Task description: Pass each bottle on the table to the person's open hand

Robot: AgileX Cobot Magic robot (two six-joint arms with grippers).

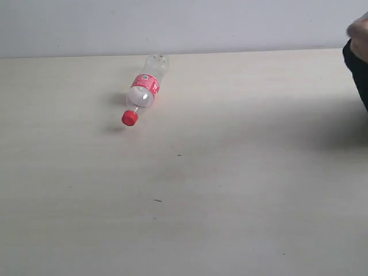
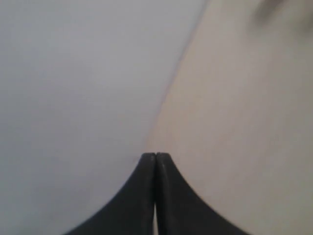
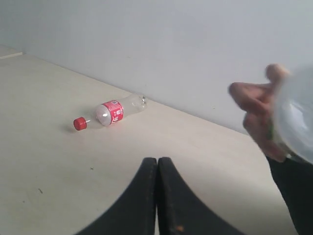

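A clear bottle with a red label and red cap (image 1: 144,91) lies on its side on the beige table (image 1: 184,201), toward the back left; the right wrist view shows this bottle (image 3: 110,113) too. At the right edge the person's hand (image 1: 360,35) with a black sleeve is blurred. In the right wrist view that hand (image 3: 257,115) is closed around a pale, blurred bottle (image 3: 296,115). My right gripper (image 3: 157,159) is shut and empty, well short of the lying bottle. My left gripper (image 2: 156,154) is shut and empty, near the table's edge by the wall. Neither gripper shows in the exterior view.
A plain grey wall (image 1: 172,23) runs behind the table's far edge. A few tiny dark specks (image 1: 157,200) mark the tabletop. The black sleeve (image 1: 359,69) overhangs the table's right edge.
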